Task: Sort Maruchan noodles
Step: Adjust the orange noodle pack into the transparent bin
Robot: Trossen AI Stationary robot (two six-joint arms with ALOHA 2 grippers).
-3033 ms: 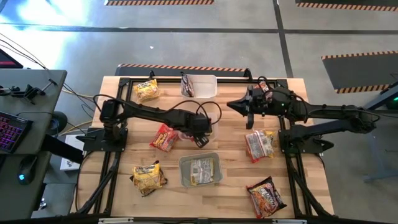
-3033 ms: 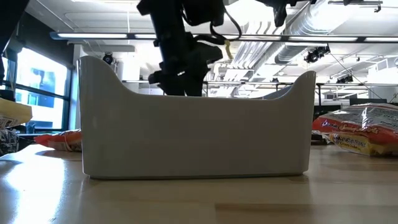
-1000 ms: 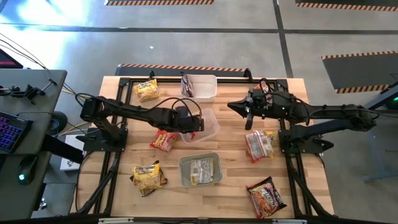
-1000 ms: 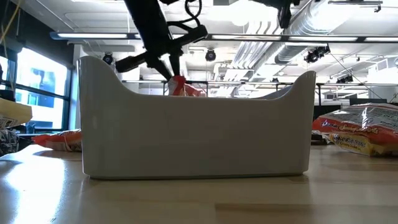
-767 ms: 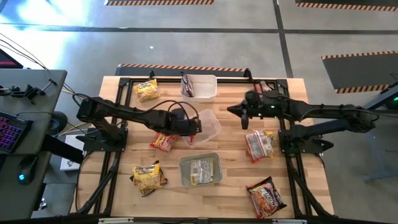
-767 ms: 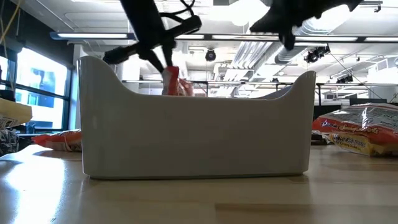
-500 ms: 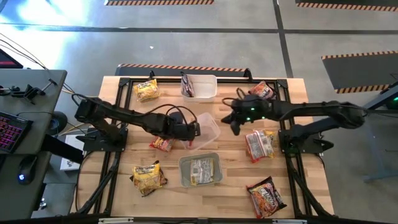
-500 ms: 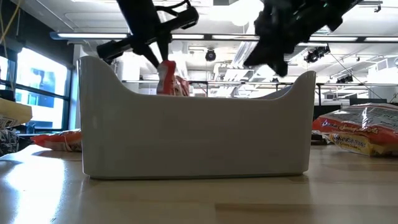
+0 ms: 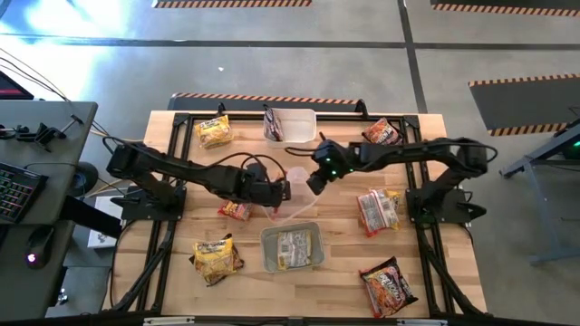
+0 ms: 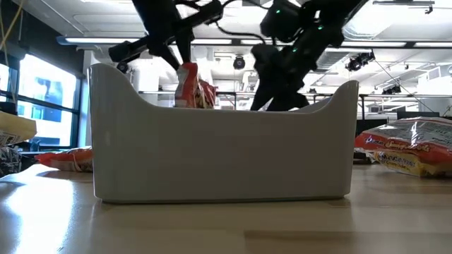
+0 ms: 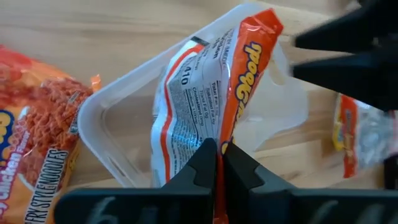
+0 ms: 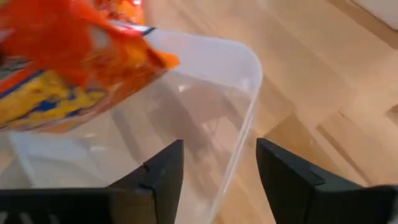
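Red noodle pkt (image 11: pixel 239 81) up on edge, pinched at its seam by left pincer (image 11: pixel 216 163), jaws fully shut on it, dangling right over the clear tub (image 9: pixel 292 193) mid-table. Still above the tub floor by the look of it, not yet let go.

Right pincer (image 12: pixel 217 165) in close on the tub's far rim, jaws spread with the rim corner between them, holding nothing, not touching it as far as can be told. Prob there to steady the tub.

For a clean drop: lower pkt further so it lies flat inside instead of tipping over the wall, then open. Keep right pincer off the pkt's path. Risk: light tub could skid on the table (image 9: pixel 335 226) if nudged.

Around: another red pkt (image 9: pixel 235 210) just beside the tub, yellow pkts (image 9: pixel 216 258) and (image 9: pixel 214 131) on left side, more pkts to the right (image 9: pixel 379 211), 2 other tubs (image 9: pixel 291 247) and (image 9: pixel 290 126) each w/ a pkt in.
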